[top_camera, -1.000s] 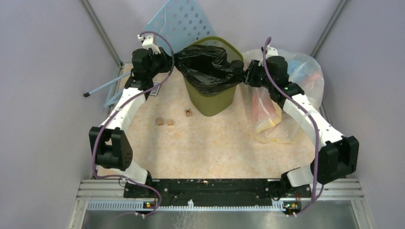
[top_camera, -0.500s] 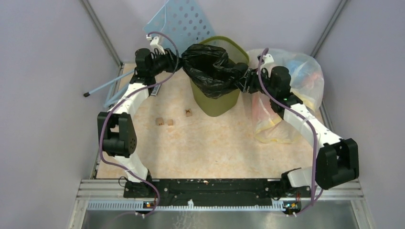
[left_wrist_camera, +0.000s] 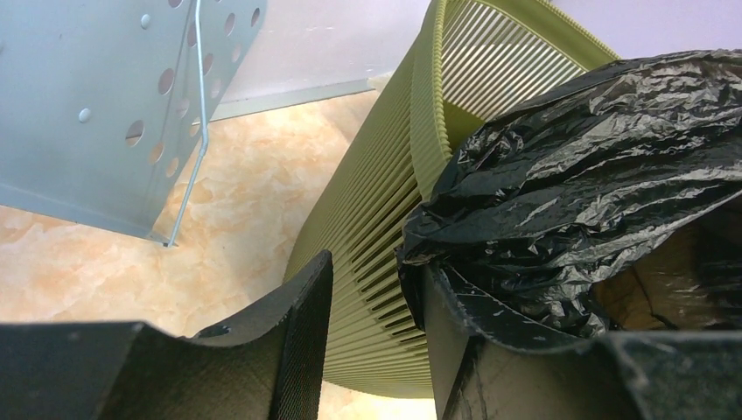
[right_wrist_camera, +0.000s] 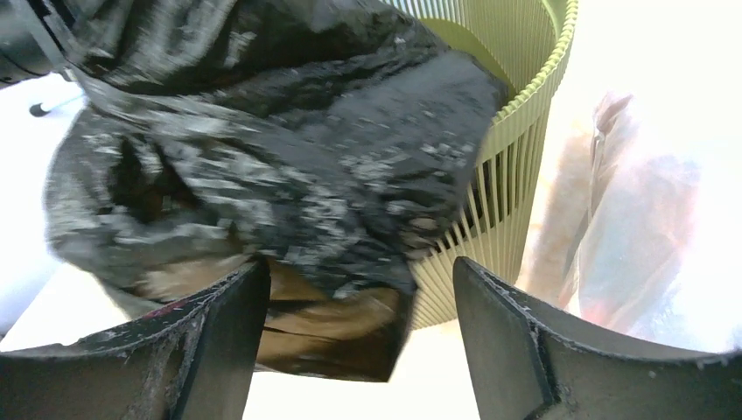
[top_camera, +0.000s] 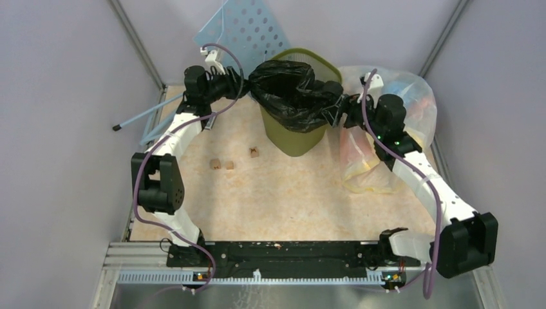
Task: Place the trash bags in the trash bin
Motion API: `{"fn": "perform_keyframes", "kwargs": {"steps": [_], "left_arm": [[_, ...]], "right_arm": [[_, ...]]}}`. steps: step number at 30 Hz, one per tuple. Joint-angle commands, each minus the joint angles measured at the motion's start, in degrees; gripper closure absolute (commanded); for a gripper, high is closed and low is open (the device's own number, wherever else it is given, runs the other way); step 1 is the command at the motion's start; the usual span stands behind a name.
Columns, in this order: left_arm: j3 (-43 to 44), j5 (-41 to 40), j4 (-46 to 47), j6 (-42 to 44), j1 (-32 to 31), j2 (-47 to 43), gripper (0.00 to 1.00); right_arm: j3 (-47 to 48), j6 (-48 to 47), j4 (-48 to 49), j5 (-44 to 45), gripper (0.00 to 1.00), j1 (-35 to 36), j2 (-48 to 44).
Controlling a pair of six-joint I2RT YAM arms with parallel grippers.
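The olive-green trash bin (top_camera: 293, 132) stands upright at the back middle of the table. The black trash bag (top_camera: 293, 90) is spread over its mouth and hangs over the near rim. My left gripper (top_camera: 243, 84) is at the bin's left rim. In the left wrist view it (left_wrist_camera: 376, 271) is open, the bin's ribbed side (left_wrist_camera: 376, 201) shows between the fingers, and the bag (left_wrist_camera: 569, 166) lies over the right finger. My right gripper (top_camera: 335, 111) is at the bin's right rim. In the right wrist view it (right_wrist_camera: 360, 267) is open, with a fold of the bag (right_wrist_camera: 289, 149) hanging between the fingers beside the bin (right_wrist_camera: 512, 157).
A pale blue perforated board (top_camera: 248, 29) leans on the back wall behind the bin. A clear bag of colourful rubbish (top_camera: 386, 129) lies right of the bin, under my right arm. A blue rod (top_camera: 145, 116) lies at the left. Small brown bits (top_camera: 221, 164) sit on the table.
The bin and the bag have shifted a little to the right. My left arm has stretched further toward the bin. My right arm has swung outward to the right.
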Motion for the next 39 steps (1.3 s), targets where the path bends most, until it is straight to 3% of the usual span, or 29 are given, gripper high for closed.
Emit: {"fn": "perform_keyframes", "kwargs": {"steps": [1,7,11,13,16,18,22,25,30,33,37,39], "left_arm": [[-0.3,0.9,1.1,-0.1,-0.5,-3.6,0.52],[-0.1,0.5,1.0,-0.8,-0.4,-3.6,0.52],[-0.5,-1.3,0.4,-1.1,-0.4,-4.3,0.51],[-0.5,-1.7,0.5,-1.2,-0.4,-4.3,0.51],[-0.2,-2.6,-0.6,-1.3,-0.4,-4.1,0.51],[0.0,-3.4,-1.3,-1.1,-0.4,-4.1,0.51],[0.2,-3.2,-1.5,-1.4,-0.4,-3.7,0.51],[0.6,-3.1,-1.7,-1.5,-0.5,-3.5,0.51],[0.9,-3.6,-2.4,-0.7,-0.5,-3.5,0.51],[1.2,-3.7,-2.6,-0.6,-0.4,-3.3,0.51],[1.8,-3.6,-2.7,-0.8,-0.4,-2.6,0.52],[1.9,-3.4,-2.6,-1.1,-0.4,-2.2,0.52]], "right_arm": [[-0.5,-1.3,-1.4,1.6,0.23,-0.1,-6.4],[2.9,-4.2,-6.9,2.7,0.19,-0.1,-8.7],[10.2,-8.1,-11.6,5.6,0.23,0.0,-5.5],[15.3,-11.1,-14.9,5.9,0.27,0.0,-2.3],[22.9,-15.6,-19.8,5.4,0.41,0.4,2.2],[26.2,-19.6,-21.6,3.6,0.43,0.7,4.1],[31.7,-28.4,-26.8,-3.9,0.37,4.0,7.4],[35.2,-32.5,-30.4,-2.1,0.32,8.3,10.7],[38.3,-33.3,-32.9,1.1,0.34,10.9,15.5],[38.5,-33.0,-32.3,4.0,0.51,11.1,16.8],[39.3,-31.8,-31.0,8.4,0.85,10.9,17.0],[39.8,-30.1,-30.3,9.1,0.93,9.8,17.0]]}}
